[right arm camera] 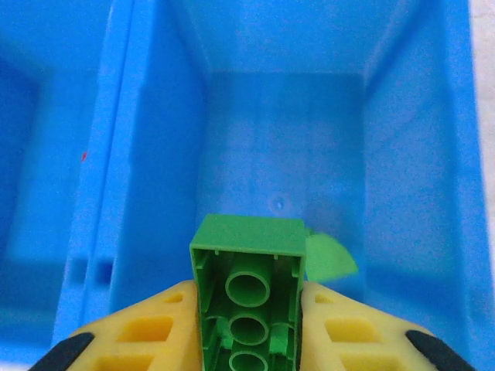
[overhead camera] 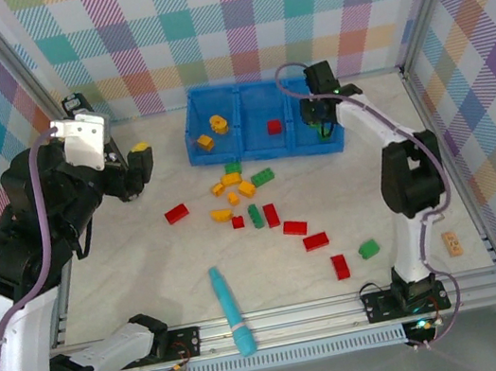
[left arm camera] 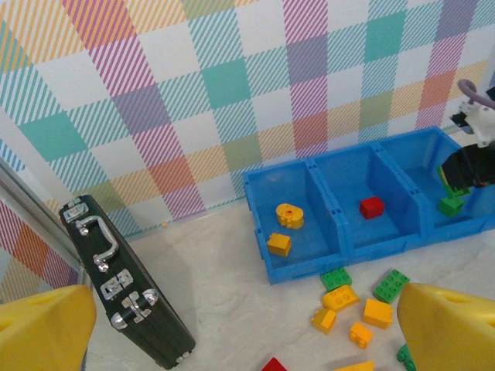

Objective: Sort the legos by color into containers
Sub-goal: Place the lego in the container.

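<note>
1. Pinching a small green studded plastic brick [right arm camera: 247, 255], my right gripper [right arm camera: 247, 297] is clamped on its two long flat sides. The brick's hollow underside faces my wrist.
2. Directly beyond those fingers lies the end compartment of the bright blue three-part plastic bin [right arm camera: 402, 154], so the brick hangs above the place where I judge green belongs.
3. To the left of that hand, the middle compartment holds one red brick [overhead camera: 274, 126], and the far one holds two yellow-orange bricks [overhead camera: 214, 129].
4. My left gripper [overhead camera: 140, 161] has its fingers spread wide with nothing between them. It hangs well to the left of the bin, with the scattered red, yellow-orange and green loose bricks [overhead camera: 240, 192] ahead of it on the table.
5. Handling, as I judge it: the brick is light, rigid and smooth, so it is a little slippery but not fragile. The flat side walls give the surest hold, while studs or open tubes would let it twist. Dropped from here it may bounce.
6. Hard to read: the brick's studded top faces away from my wrist. A green sliver [right arm camera: 329, 259] sits just right of the brick, and I cannot tell whether it is a second brick on the compartment floor. The floor beneath my grip is hidden.
</note>
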You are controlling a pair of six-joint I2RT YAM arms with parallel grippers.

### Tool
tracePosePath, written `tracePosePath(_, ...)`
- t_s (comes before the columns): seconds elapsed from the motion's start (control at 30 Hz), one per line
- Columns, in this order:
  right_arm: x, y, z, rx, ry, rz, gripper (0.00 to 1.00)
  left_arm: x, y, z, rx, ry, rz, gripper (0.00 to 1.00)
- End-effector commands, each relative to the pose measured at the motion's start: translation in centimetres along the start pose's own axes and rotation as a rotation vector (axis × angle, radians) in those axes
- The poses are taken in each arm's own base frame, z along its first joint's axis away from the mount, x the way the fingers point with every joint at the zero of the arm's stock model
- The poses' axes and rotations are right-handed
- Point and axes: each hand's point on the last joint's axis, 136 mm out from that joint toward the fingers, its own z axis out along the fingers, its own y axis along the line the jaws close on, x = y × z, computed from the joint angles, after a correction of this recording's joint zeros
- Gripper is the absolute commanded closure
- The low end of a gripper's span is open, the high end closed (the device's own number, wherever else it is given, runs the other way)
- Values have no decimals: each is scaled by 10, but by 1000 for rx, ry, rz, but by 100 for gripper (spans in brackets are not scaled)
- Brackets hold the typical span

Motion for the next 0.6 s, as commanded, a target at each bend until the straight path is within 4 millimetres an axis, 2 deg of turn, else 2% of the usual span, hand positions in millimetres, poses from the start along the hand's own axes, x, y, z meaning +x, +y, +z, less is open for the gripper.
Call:
tracePosePath(0.0,-11,1,22,-10,-5,-11,69,-4,2,-7,-8,-7,3,0)
tracePosePath(0.13,-8,-3,47,-14,36,17,65,-3,2,-6,-8,8,3,0)
tracePosePath(0.27,-9,-3,52,-19,39,17,61,-4,2,-3,-8,13,4,0)
tracePosePath(0.57,-23,6,25,-74,13,15,45,-6,0,7,-13,26,20,0)
